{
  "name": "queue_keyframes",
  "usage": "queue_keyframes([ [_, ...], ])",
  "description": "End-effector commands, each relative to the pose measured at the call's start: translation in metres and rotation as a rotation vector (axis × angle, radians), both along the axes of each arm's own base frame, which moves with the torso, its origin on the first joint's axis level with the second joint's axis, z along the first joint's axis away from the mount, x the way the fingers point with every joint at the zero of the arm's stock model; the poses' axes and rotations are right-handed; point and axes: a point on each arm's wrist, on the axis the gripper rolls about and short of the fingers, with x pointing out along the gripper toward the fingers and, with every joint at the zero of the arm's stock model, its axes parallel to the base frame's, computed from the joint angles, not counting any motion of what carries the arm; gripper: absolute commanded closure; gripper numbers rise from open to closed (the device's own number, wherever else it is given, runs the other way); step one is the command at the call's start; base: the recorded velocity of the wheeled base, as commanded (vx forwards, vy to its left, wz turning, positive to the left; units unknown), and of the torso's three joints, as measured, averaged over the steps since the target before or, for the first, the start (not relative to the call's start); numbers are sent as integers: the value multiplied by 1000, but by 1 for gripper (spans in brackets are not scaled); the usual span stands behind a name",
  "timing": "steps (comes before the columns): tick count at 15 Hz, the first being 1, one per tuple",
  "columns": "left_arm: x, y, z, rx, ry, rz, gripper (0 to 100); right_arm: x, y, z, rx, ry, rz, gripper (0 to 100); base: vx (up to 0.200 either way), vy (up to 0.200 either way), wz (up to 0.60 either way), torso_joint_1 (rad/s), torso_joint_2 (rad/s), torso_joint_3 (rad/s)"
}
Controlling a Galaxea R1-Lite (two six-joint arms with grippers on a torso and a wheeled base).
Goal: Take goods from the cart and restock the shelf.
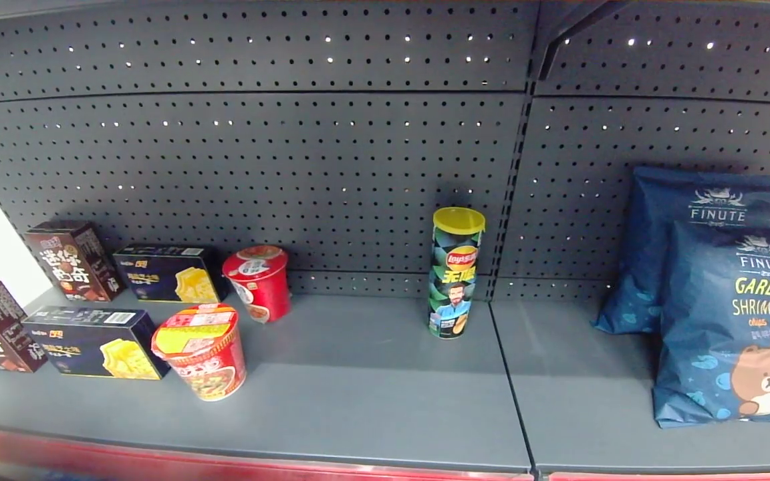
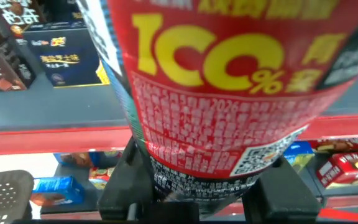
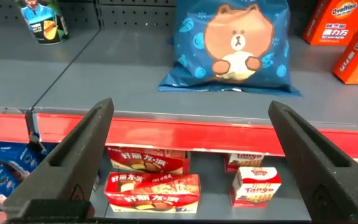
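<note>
Red canister (image 2: pixel 229 93) sits clamped between the dark fingers of the left gripper (image 2: pixel 204 193). Past it runs the red front edge (image 2: pixel 55 137) of the grey shelf (image 1: pixel 358 394), with a dark blue box (image 2: pixel 64 56) beyond. The right gripper (image 3: pixel 194 162) is spread wide with nothing between its fingers, short of the same red edge. Straight ahead of it lies a blue bear bag (image 3: pixel 229 43), with a yellow-lidded tube (image 1: pixel 455 274) off to one side. A perforated back wall (image 1: pixel 291 167) closes the shelf behind. Bare grey surface shows between the tube and the red cup (image 1: pixel 259 280), and between the tube and the bags. Boxes (image 3: pixel 151 190) stand on the tier below the gripper.
</note>
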Motion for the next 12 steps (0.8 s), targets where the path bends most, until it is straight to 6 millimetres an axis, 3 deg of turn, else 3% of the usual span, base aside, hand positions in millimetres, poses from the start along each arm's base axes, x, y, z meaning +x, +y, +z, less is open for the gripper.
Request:
queue_keyframes([
  [1, -4, 1, -2, -1, -13, 10, 100, 0, 0, 0, -9, 3, 5, 0, 0, 0, 0, 0, 0, 0],
  [3, -16, 3, -9, 4, 5, 31, 100, 2, -2, 1, 51, 32, -133, 0, 0, 0, 0, 0, 0, 0],
  [6, -30, 5, -2, 12, -32, 31, 100, 2, -1, 9, 8, 32, -109, 0, 0, 0, 0, 0, 0, 0],
  [7, -32, 5, 2, 33, -46, 33, 100, 38, -2, 76, 314, 148, -133, 0, 0, 0, 0, 0, 0, 0],
  [8, -32, 5, 3, 59, -51, 35, 100, 67, -2, 155, 490, 12, -95, 0, 0, 0, 0, 0, 0, 0],
  [9, -33, 6, 6, 99, -64, 45, 100, 57, 3, 215, 102, -133, 96, 0, 0, 0, 0, 0, 0, 0],
  [10, -34, 6, 12, 141, -82, 73, 100, 72, 5, 214, -34, -22, 165, 0, 0, 0, 0, 0, 0, 0],
  [12, -36, 7, 13, 155, -90, 101, 100, 69, 6, 174, 64, 114, 193, 0, 0, 0, 0, 0, 0, 0],
])
